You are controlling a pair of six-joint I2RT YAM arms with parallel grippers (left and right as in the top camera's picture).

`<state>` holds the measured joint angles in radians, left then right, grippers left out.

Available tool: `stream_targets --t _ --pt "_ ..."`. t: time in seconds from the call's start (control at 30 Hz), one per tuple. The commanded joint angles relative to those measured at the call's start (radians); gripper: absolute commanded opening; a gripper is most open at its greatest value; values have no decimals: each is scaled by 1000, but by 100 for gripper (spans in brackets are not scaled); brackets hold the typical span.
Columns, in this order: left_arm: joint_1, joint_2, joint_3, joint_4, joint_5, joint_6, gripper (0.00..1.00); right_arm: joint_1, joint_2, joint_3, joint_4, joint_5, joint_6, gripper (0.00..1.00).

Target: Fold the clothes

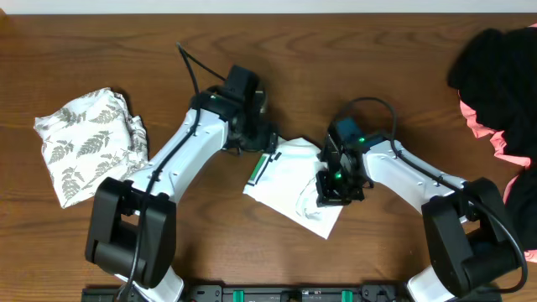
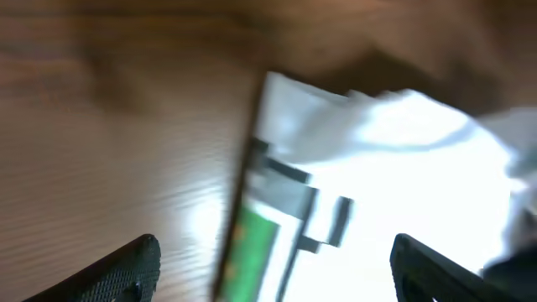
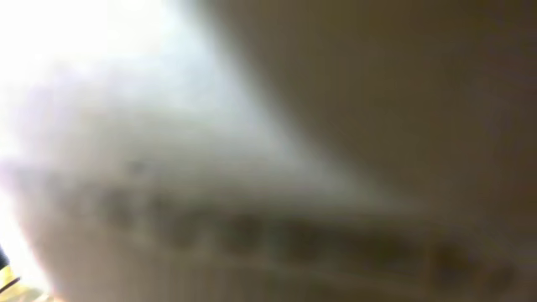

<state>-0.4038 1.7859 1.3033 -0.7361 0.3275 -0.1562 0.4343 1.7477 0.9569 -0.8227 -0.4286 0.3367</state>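
At the far left of the worktop (image 1: 377, 50) the leaf-print garment (image 1: 88, 143) lies as a compact bundle, loosely squared; I judge it done, though not neatly.

My left end effector (image 2: 273, 252) hovers with its jaws spread wide and nothing between them, over the left edge of the white T-shirt (image 1: 289, 180), just where the green print (image 2: 250, 243) shows. The shirt sits in the middle of the worktop, already reduced to a small, slanted rectangle with a few wrinkles and a turned-up corner at its lower right. I judge it nearly finished, with perhaps one last fold or some smoothing left.

My right end effector (image 1: 336, 186) is down on the shirt's right side. Its wrist view is only a blur of pale cloth pressed close, so I cannot tell whether its jaws are apart or pinching fabric.

At the far right, the black garment (image 1: 499, 63) and the coral-pink garment (image 1: 495, 138) lie heaped together, unfolded. They are the bulk of what remains.
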Motion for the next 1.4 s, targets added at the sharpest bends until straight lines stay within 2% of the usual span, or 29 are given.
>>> stream_targets --t 0.0,0.43,0.6,0.9,1.0,1.07,1.17,1.37 --pt "-16 4 15 -2 107 32 88 10 5 -6 10 99 6 10" --pt "-87 6 14 18 106 32 88 5 5 -6 3 118 -8 11" --pt "-106 7 -20 92 97 32 89 5 5 -6 -5 118 -8 9" --pt "-106 8 -41 125 -23 27 87 5 5 -6 -24 119 -8 6" --pt "-106 10 -41 126 -70 12 63 5 5 -6 -27 119 -8 4" --pt "-106 16 -41 126 -95 12 27 5 5 -6 -28 118 -8 2" --pt "-106 41 -41 125 -101 1 12 5 5 -6 -30 118 -8 3" --pt "-106 141 -41 124 -100 -24 10 5 5 -6 -31 118 -8 3"
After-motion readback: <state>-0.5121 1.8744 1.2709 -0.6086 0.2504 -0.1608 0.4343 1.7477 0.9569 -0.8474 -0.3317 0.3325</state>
